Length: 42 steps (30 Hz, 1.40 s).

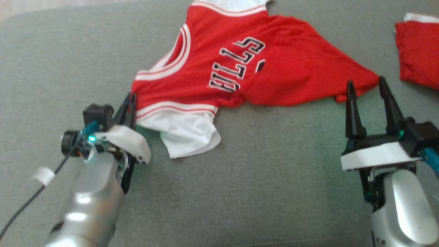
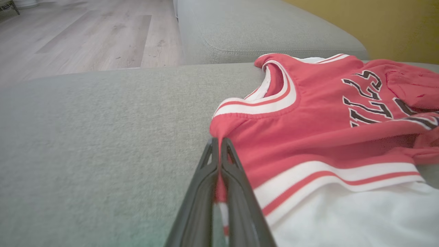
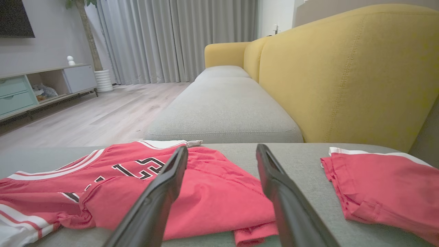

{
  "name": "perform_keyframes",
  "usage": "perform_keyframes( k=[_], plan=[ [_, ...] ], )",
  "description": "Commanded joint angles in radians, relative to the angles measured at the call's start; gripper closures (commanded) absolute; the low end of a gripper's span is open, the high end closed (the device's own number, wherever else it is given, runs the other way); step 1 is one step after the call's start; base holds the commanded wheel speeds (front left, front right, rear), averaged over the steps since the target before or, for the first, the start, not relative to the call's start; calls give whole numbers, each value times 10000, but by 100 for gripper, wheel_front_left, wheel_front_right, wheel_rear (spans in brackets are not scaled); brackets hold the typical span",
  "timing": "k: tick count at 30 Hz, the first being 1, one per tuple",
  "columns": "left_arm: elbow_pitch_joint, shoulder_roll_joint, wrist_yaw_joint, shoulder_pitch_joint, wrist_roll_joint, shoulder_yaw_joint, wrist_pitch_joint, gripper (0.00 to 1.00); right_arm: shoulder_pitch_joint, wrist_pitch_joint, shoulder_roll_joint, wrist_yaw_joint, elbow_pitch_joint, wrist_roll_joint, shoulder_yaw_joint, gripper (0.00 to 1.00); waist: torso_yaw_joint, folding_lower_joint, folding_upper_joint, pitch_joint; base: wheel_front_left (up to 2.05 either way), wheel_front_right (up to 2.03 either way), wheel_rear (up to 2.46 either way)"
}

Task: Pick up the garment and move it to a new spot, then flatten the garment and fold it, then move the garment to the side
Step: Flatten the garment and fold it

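Fingers of the left claw (image 1: 130, 99) pinch tight on the jersey (image 1: 205, 68) edge, red cloth between them. Jersey spreads ahead and to that claw's right on the grey cushion (image 1: 274, 188), rumpled, lettering up. Right claw (image 1: 365, 84) gapes wide, gripping nothing; jersey's corner sits between its fingers. Second red cloth (image 1: 418, 55) lies beyond, to its right.

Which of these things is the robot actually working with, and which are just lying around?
In the job: red jersey, left claw shut on its edge, right claw open beside it.
Lying about: second red garment, grey cushion, yellow backrest.
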<state>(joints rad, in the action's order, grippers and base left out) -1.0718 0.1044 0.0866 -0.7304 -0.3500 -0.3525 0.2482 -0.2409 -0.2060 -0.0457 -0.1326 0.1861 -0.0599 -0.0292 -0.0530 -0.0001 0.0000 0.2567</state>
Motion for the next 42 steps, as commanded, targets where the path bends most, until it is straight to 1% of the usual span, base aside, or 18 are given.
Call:
perform_keyframes(
  k=[1, 6, 7, 8, 9, 11, 15, 19, 20, 21, 24, 25, 30, 33, 38, 42],
  plan=[
    [472, 272, -102, 160, -75, 341, 114, 100, 160, 53, -45, 19, -352, 75, 259, 0, 434, 1, 0, -447, 0, 0, 0],
    [1205, 201, -233, 1079, -125, 293, 125, 100, 367, 223, -45, 19, -360, 70, 326, 0, 715, 1, 0, -849, 0, 0, 0],
    [1369, 143, -131, 1227, -176, 232, 122, 67, 392, 249, -45, 19, -360, 65, 342, 0, 749, 1, 0, -905, 0, 0, 0],
    [1591, 71, 10, 1356, -275, 173, 121, 3, 413, 272, -45, 19, -363, 61, 365, 0, 775, 1, 0, -951, 0, 0, 0],
    [1837, 41, 71, 1448, -354, 162, 122, 0, 423, 292, -45, 19, -370, 53, 389, 0, 792, 1, 0, -990, 0, 0, 0],
    [2488, 119, -65, 1552, -296, 203, 127, 0, 449, 314, -45, 19, -381, 33, 400, 0, 830, 1, 0, -1080, 0, 0, 0],
    [4611, 329, -653, 1946, 85, 515, 132, 0, 479, 315, -45, 19, -408, -10, 398, 0, 882, 1, 0, -1192, 0, 0, 0],
    [6641, 675, -1114, 2696, 1002, 436, 133, 0, 491, 282, -45, 19, -445, -52, 413, 0, 908, 1, 0, -1239, 0, 0, 0],
    [6641, 675, -1114, 2696, 1002, 436, 133, 0, 491, 282, -45, 19, -445, -52, 413, 0, 908, 1, 0, -1239, 0, 0, 0],
    [6963, 773, -1206, 2919, 1253, 328, 133, 0, 497, 272, -45, 19, -452, -64, 404, 0, 920, 1, 0, -1241, 0, 0, 0],
    [7693, 738, -1597, 3543, 1444, 380, 134, 0, 523, 235, -45, 19, -457, -101, 322, 0, 1015, 1, 0, -1167, 0, 0, 0],
    [7890, 716, -1665, 3717, 1508, 347, 134, 0, 522, 223, -45, 19, -452, -104, 280, 0, 1064, 1, 0, -1124, 0, 0, 0],
    [8314, 549, -1728, 4316, 1519, 185, 134, 0, 229, 241, -45, 19, -238, -186, 111, 0, 1349, 1, 0, -906, 0, 0, 0],
    [8395, 441, -1708, 4313, 1509, 100, 135, 0, -284, 494, -45, 19, -32, 89, 31, 0, 1577, 1, 0, -685, 0, 0, 0],
    [8409, 250, -1595, 4148, 1411, -32, 135, 0, -1567, 1622, -45, 19, 752, 928, -46, 0, 2009, 1, 0, -176, 0, 0, 0],
    [8333, 92, -1511, 3972, 1362, -135, 135, 0, -2731, 2596, -201, 19, 1852, 1684, 54, 0, 2394, 1, 0, 237, 0, 0, 0]
  ],
)
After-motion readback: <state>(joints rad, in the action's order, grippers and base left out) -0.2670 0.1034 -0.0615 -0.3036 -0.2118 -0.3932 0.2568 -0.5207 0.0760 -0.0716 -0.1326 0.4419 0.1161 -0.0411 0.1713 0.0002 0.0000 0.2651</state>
